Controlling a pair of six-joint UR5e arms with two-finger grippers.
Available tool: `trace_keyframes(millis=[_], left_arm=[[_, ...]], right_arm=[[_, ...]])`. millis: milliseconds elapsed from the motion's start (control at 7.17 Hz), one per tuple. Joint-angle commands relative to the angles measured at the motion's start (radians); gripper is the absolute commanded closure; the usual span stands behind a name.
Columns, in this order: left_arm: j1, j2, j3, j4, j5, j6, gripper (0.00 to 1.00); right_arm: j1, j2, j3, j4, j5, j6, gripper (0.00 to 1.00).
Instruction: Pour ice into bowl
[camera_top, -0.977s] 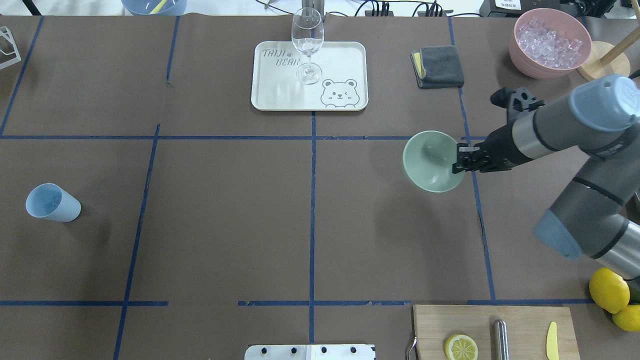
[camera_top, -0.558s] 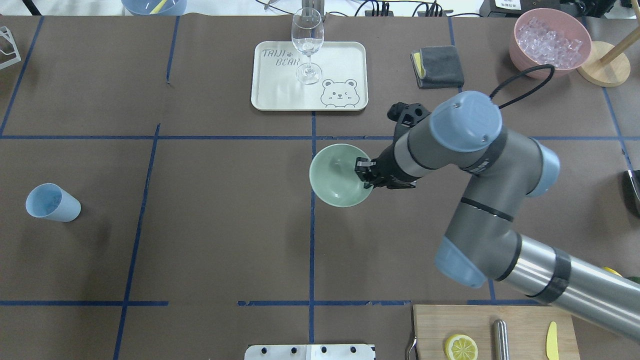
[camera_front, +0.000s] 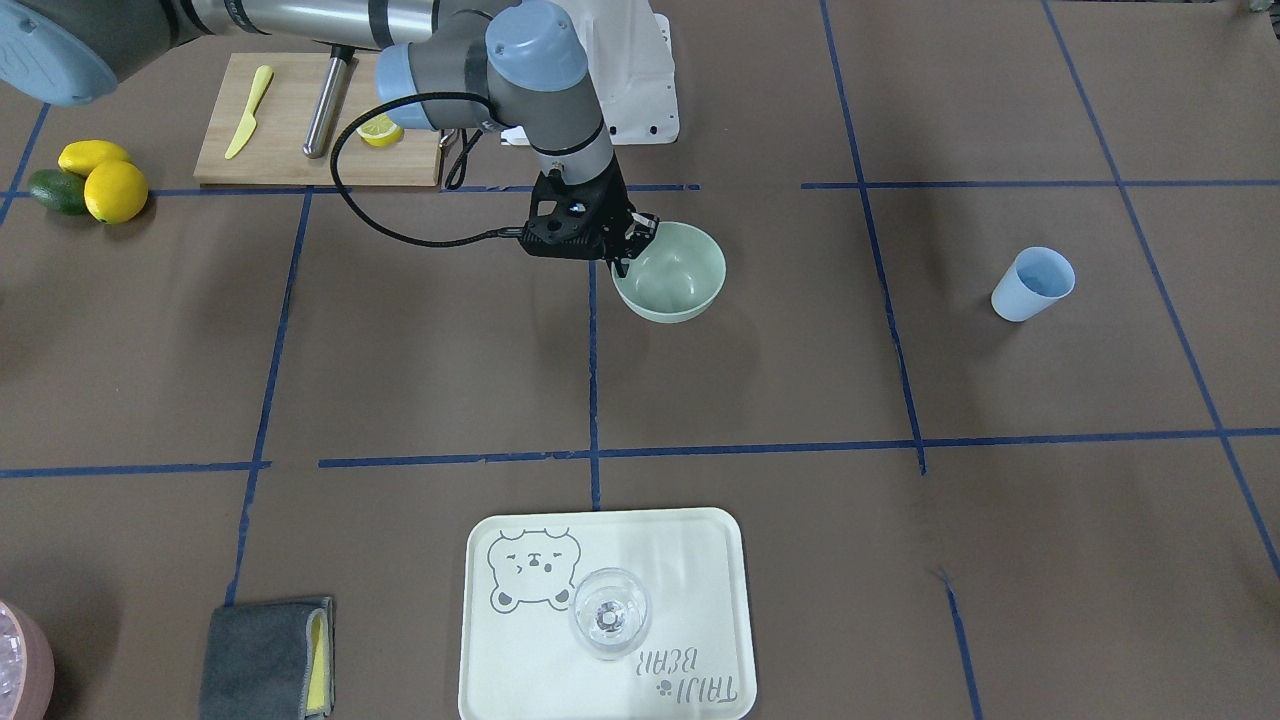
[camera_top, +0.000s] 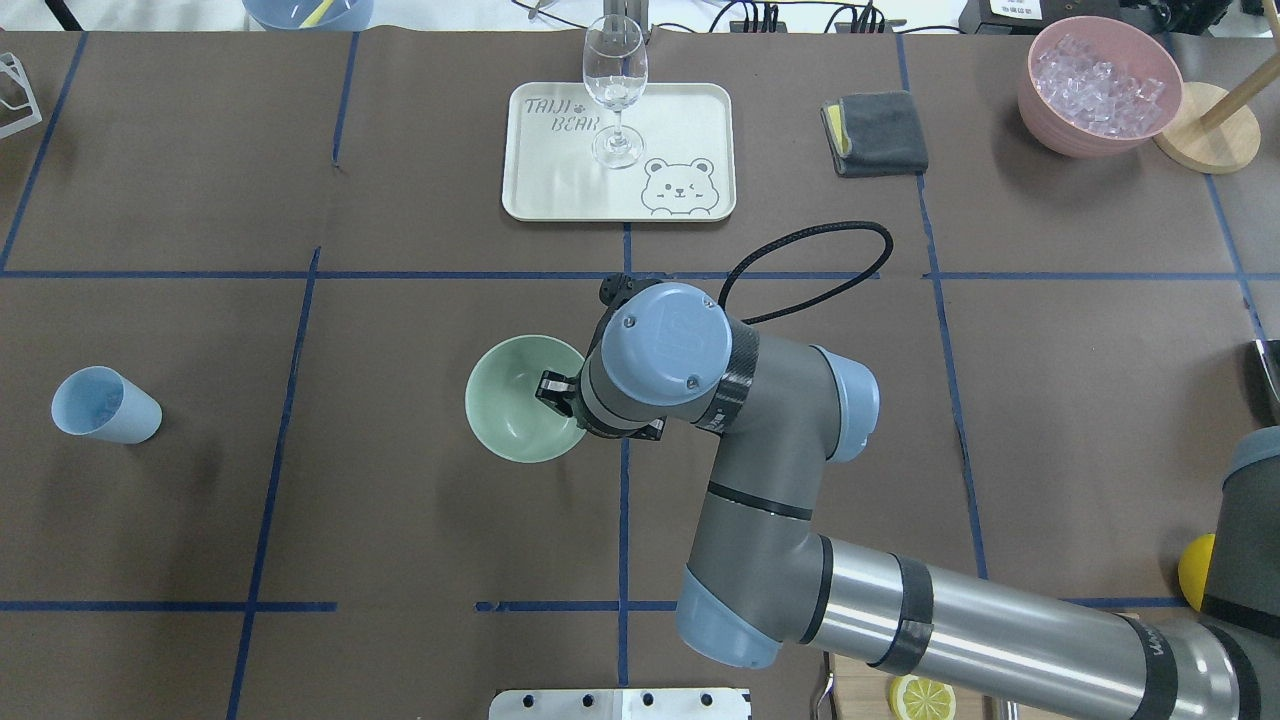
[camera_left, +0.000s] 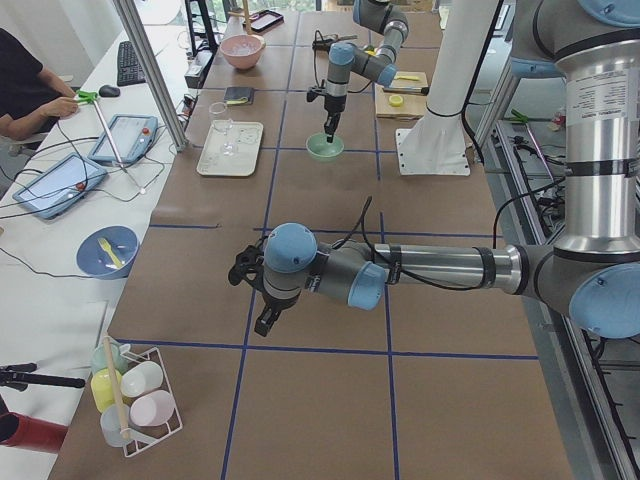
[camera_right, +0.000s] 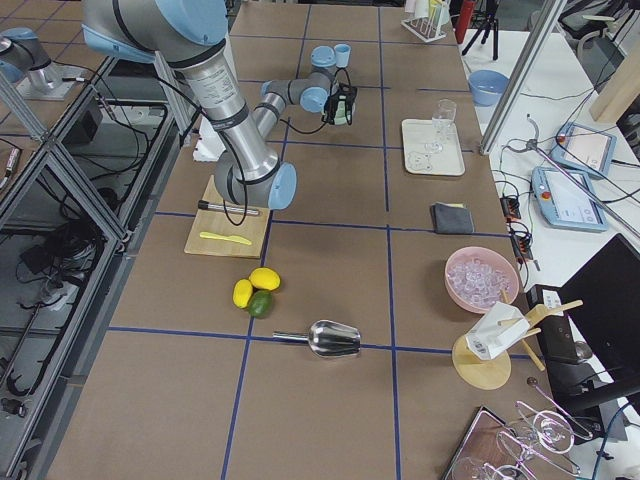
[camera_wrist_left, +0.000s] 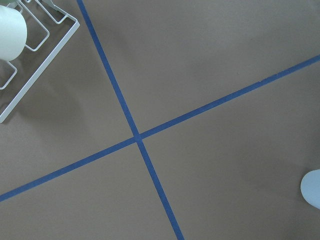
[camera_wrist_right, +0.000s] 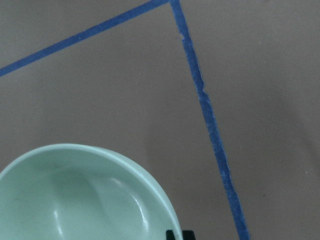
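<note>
A round, pale mint-green bowl (camera_top: 515, 400) is held over the middle of a brown paper-covered table (camera_top: 400, 520) marked with blue tape lines. It is just to the robot's left of the central tape line. The bowl is smooth and opaque, with a thin even rim and a glossy inside that catches soft highlights. The wrist camera above it shows it as a pale curve in the lower left corner. It leans slightly, and its base is clear of the table. The right gripper (camera_top: 553, 392) points down and is clamped on the bowl's rim on the side nearest the arm, one finger inside and one outside. The grey right arm with blue joint caps reaches in from the robot's right. A light blue cup (camera_top: 105, 405) stands well apart on the robot's left. On the far side of the table, a cream tray (camera_top: 690, 110) printed with a bear carries an upright wine glass (camera_top: 615, 90). A folded grey cloth (camera_top: 880, 132) lies to the tray's right, and beyond it is a pink container (camera_top: 1100, 85) filled with clear ice-like pieces. The left gripper (camera_left: 262, 318) hangs over bare table near the cup; it shows only from the side, so whether it is released or clenched cannot be told.
</note>
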Motion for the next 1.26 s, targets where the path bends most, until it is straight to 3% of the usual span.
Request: trace_keyframes(millis=[0,419,558,698,837,977,1116], left_arm=[[0.0,0.0,0.0,-0.002,0.0,0.003,0.0],[0.002,0.0,0.005,0.0,0.001,0.004,0.0],[0.002,0.0,0.006,-0.002,0.001,0.004,0.0],[0.002,0.0,0.008,0.0,0.001,0.003,0.0],[0.002,0.0,0.009,-0.002,0.001,0.003,0.0],[0.002,-0.002,0.009,-0.002,0.001,0.004,0.0],[0.009,-0.005,0.012,-0.071,0.0,0.0,0.0]], right_arm=[[-0.019,0.007,-0.025,0.003,-0.016,0.004,1.0],[-0.022,0.002,-0.043,0.005,-0.015,0.022,1.0],[-0.022,0.002,-0.043,0.005,-0.013,0.045,0.73],[-0.022,0.002,-0.043,0.005,-0.015,0.046,0.64],[-0.022,0.004,-0.046,0.005,-0.015,0.046,0.62],[-0.022,0.009,-0.043,0.009,-0.012,0.047,0.01],[0.005,0.004,-0.026,0.026,0.02,0.038,0.0]])
